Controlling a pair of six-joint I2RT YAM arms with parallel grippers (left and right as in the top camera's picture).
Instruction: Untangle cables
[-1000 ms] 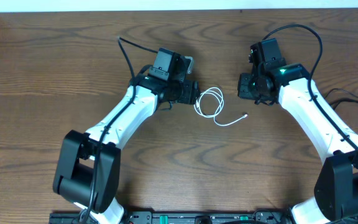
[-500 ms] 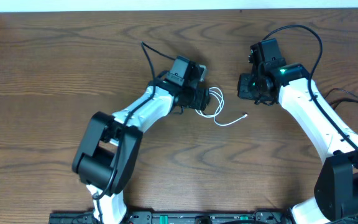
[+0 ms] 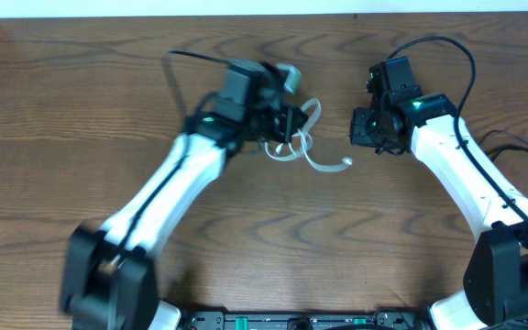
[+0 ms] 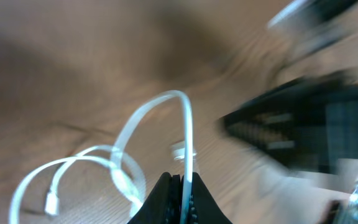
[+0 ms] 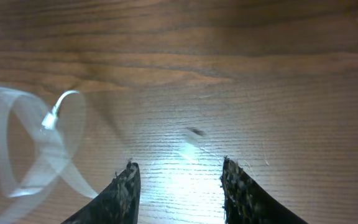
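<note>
The left pincer (image 4: pixel 180 190) is closed on the white cable (image 3: pixel 302 137); it should lift slowly so the loops open. The right pincer (image 5: pixel 178 177) waits open, empty.

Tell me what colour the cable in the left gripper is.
White; the cable shows best in the left wrist view, pinched in the left gripper.

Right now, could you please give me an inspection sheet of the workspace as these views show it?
Surface: brown wood-grain table.
Job's things: white cable, looped and motion-blurred; plug end trailing right.
Clutter: black cord at the right edge.
Grippers: left gripper shut on the white cable; right gripper open, empty, above bare wood.
Cables: thick black arm wire arching over the right arm.
Surroundings: pale strip along the table's far edge.
</note>
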